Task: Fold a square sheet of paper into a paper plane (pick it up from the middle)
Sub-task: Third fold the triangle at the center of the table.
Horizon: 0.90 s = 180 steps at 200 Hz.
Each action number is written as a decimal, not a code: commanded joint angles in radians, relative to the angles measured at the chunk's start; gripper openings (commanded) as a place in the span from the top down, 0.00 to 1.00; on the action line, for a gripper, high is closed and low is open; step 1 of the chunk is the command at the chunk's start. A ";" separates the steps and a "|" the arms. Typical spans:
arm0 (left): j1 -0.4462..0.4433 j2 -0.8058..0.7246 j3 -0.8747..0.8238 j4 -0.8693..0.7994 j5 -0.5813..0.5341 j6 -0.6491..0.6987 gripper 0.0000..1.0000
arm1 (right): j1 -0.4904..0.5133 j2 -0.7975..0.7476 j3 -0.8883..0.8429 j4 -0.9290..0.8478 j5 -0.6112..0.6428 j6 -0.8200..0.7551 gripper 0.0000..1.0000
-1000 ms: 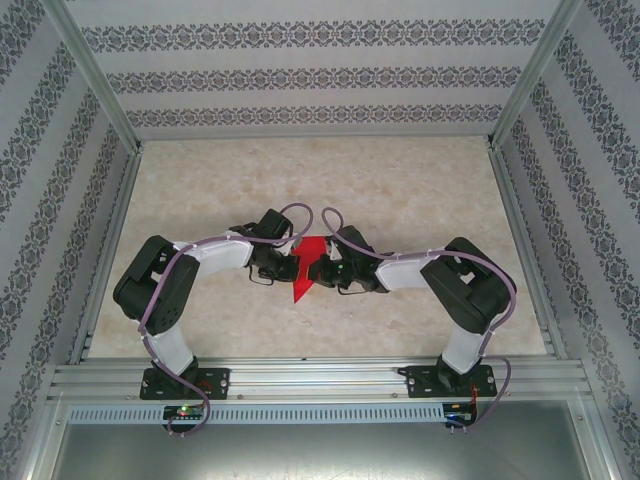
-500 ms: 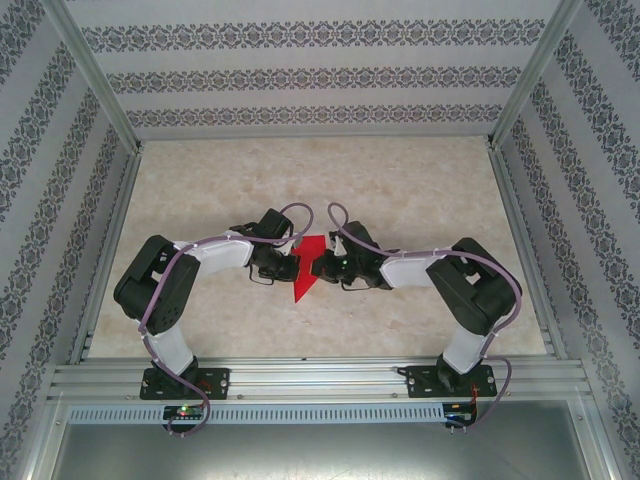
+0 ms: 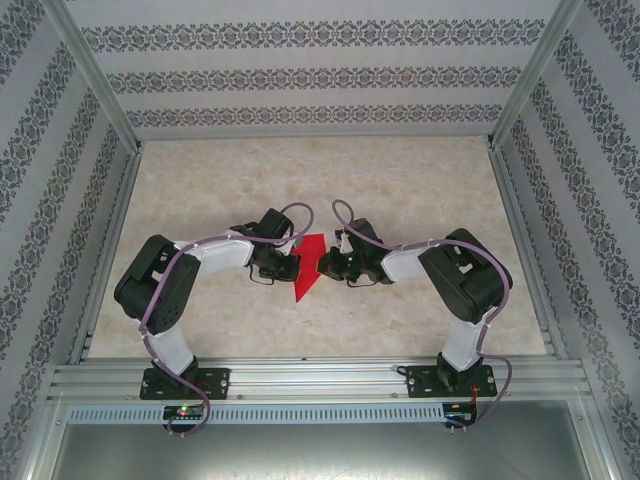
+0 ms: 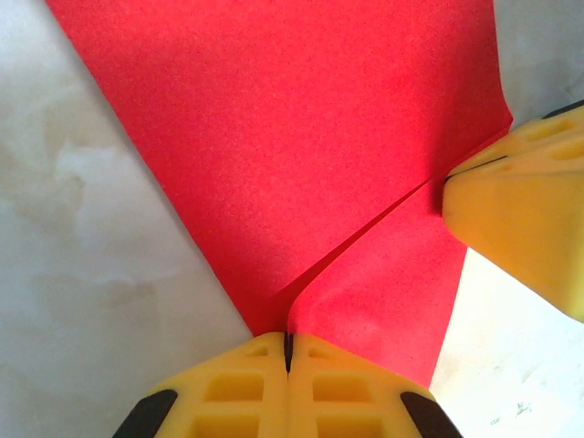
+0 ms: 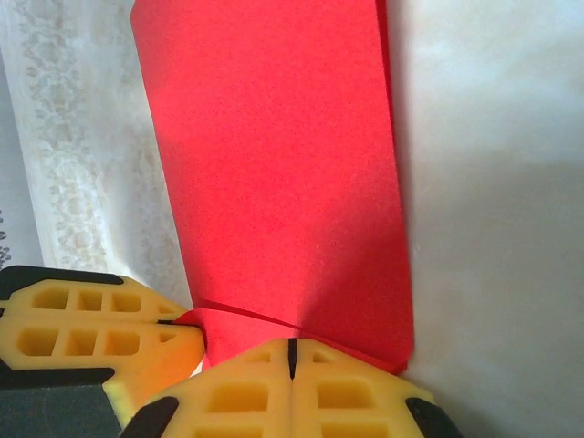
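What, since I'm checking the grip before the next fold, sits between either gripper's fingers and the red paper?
Nothing visible does. The left gripper and the right gripper are each shut straight on the red paper, from opposite sides, with bare paper between them.

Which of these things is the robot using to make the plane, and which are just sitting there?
For the job:
- red paper, already folded to a point
- left gripper, pinched shut on the paper
- right gripper, pinched shut on the paper

Just there, not being used:
- table
- patterned walls
- metal frame
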 commanded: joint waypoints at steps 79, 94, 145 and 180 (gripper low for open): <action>0.005 0.035 0.001 -0.058 -0.018 0.014 0.98 | -0.076 -0.042 0.044 -0.036 -0.090 -0.048 0.93; 0.005 0.035 0.001 -0.058 -0.017 0.014 0.98 | -0.073 -0.013 0.047 -0.030 -0.089 -0.045 0.93; 0.005 0.035 0.003 -0.060 -0.016 0.015 0.98 | -0.072 0.051 0.046 -0.083 -0.025 -0.057 0.92; 0.005 0.037 0.003 -0.060 -0.015 0.016 0.98 | -0.070 -0.049 0.091 -0.183 -0.012 -0.106 0.91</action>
